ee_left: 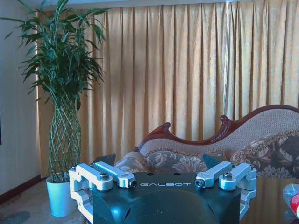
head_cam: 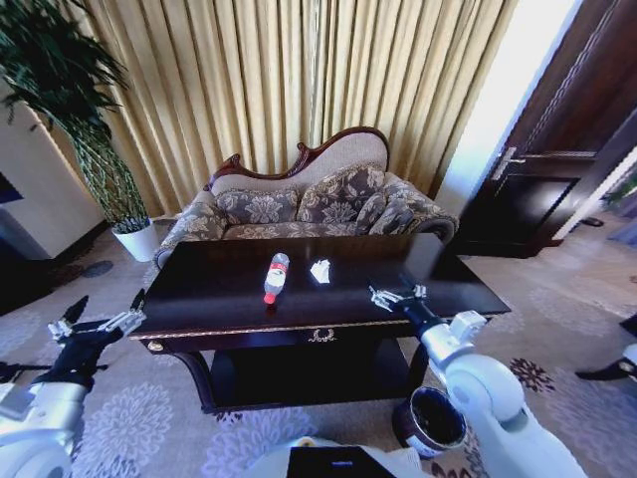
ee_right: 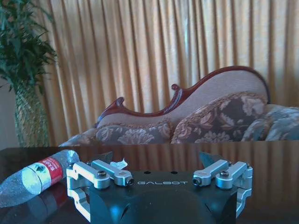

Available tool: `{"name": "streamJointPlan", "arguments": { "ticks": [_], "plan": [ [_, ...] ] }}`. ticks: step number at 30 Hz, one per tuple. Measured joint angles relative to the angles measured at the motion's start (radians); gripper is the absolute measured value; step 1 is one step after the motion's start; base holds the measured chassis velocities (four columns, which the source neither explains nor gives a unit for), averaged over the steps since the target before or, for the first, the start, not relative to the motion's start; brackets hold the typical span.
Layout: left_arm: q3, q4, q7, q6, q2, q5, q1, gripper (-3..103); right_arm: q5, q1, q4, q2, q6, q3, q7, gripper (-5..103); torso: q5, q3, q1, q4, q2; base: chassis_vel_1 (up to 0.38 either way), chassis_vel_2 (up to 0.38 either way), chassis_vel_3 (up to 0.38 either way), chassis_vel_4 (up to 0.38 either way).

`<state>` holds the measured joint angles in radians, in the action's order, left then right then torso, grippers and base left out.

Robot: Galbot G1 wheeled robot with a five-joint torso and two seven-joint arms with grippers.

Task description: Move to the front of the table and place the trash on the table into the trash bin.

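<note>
Squarely ahead of the robot stands the table (head_cam: 199, 299), the anchor for everything else: its gold-emblem rail faces the camera, so the drive to its front looks done. Behind the table sits a floral sofa (head_cam: 299, 204), with a tall plant in a white pot (head_cam: 136, 239) off its far left corner. Below the table's front right corner, on the carpet, the trash bin (head_cam: 430, 420) stands open-mouthed beside the right arm, probably so that a short swing will reach it. On the tabletop near its middle lies the clear bottle (head_cam: 275, 277) on its side, red label up, and just right of it the crumpled white paper (head_cam: 320, 270); I cannot make out a third piece. The right gripper (head_cam: 396, 296) hovers over the table's right part, fingers spread wide and empty, aimed toward the litter as if readying a pick. The left gripper (head_cam: 102, 321) hangs off the table's left front corner, likewise wide open, holding nothing, apparently waiting.
</note>
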<state>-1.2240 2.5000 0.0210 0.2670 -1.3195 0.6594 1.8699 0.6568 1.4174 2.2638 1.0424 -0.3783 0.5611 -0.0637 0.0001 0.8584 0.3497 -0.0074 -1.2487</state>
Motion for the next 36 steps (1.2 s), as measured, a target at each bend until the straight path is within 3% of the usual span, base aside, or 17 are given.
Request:
{"name": "streamJointPlan", "arguments": {
  "ticks": [9, 20, 36],
  "plan": [
    [-0.021, 0.000, -0.007, 0.012, 0.006, 0.002, -0.004, 100, 0.023, -0.199, -0.143, -0.038, -0.034, -0.163, -0.001, 100, 0.0000, 0.000, 0.000, 0.0000, 0.000, 0.000, 0.000, 0.000, 0.000],
    [-0.021, 0.000, -0.009, 0.012, -0.025, -0.006, 0.005, 100, -0.008, -0.501, -0.365, 0.008, -0.068, -0.415, -0.027, 100, -0.0002, 0.000, 0.000, 0.0000, 0.000, 0.000, 0.000, 0.000, 0.000],
    [-0.016, 0.000, 0.001, -0.003, -0.041, -0.023, 0.014, 100, -0.037, -0.606, -0.505, 0.075, -0.117, -0.543, -0.047, 101, -0.0002, 0.000, 0.000, -0.0002, 0.000, 0.000, 0.000, 0.000, 0.000]
  ]
}}
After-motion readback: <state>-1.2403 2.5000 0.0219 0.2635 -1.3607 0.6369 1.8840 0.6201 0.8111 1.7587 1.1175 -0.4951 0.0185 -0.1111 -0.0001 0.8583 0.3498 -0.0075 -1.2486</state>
